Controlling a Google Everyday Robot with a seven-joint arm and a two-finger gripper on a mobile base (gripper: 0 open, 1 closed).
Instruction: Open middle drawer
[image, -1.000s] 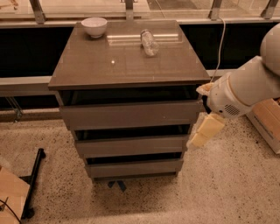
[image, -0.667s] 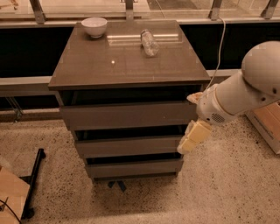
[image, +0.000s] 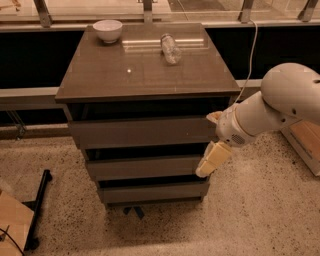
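The cabinet (image: 150, 75) has three stacked handleless grey-brown drawers. The middle drawer (image: 145, 167) has a flat front of medium height and sits flush between the taller top drawer (image: 142, 132) and the bottom drawer (image: 152, 192). My gripper (image: 212, 140) is at the right edge of the drawer fronts, on a white arm (image: 280, 107) that comes in from the right. It is open: one cream finger (image: 212, 159) hangs at the right end of the middle drawer's front, and the other tip shows beside the top drawer. It holds nothing.
A white bowl (image: 107, 30) and a clear bottle lying on its side (image: 171, 48) rest on the cabinet top. A black stand (image: 37, 210) and cardboard lie on the floor at the left. A wooden box (image: 305, 142) is at the right. A railing runs behind.
My gripper has moved left and slightly down, from beside the cabinet to the right edge of the drawer fronts. All drawers stay as they were.
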